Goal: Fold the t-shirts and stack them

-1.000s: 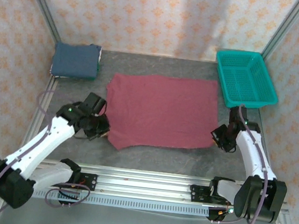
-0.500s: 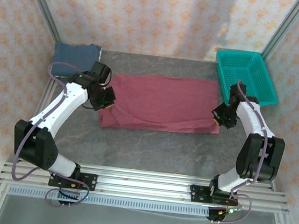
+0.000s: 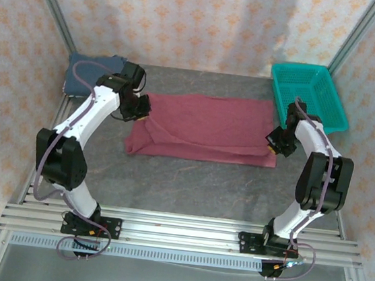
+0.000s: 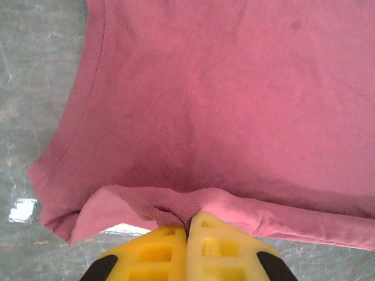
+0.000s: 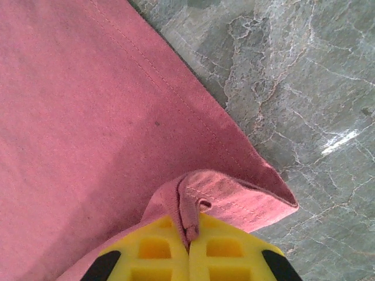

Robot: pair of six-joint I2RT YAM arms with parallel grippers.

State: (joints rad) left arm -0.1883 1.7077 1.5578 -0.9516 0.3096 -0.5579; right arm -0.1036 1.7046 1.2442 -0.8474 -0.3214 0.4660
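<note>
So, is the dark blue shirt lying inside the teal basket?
No, the dark blue shirt lies folded on the table at far left; the teal basket stands at far right.

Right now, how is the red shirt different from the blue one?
The red shirt is long, half folded, mid-table; the blue shirt is a small folded square in the far left corner. The left gripper and right gripper pinch the red shirt; nothing holds the blue shirt. Both lie on the table.

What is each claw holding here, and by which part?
Both hold the maroon t-shirt: the left claw pinches a bunched edge, the right claw a hemmed corner.
</note>
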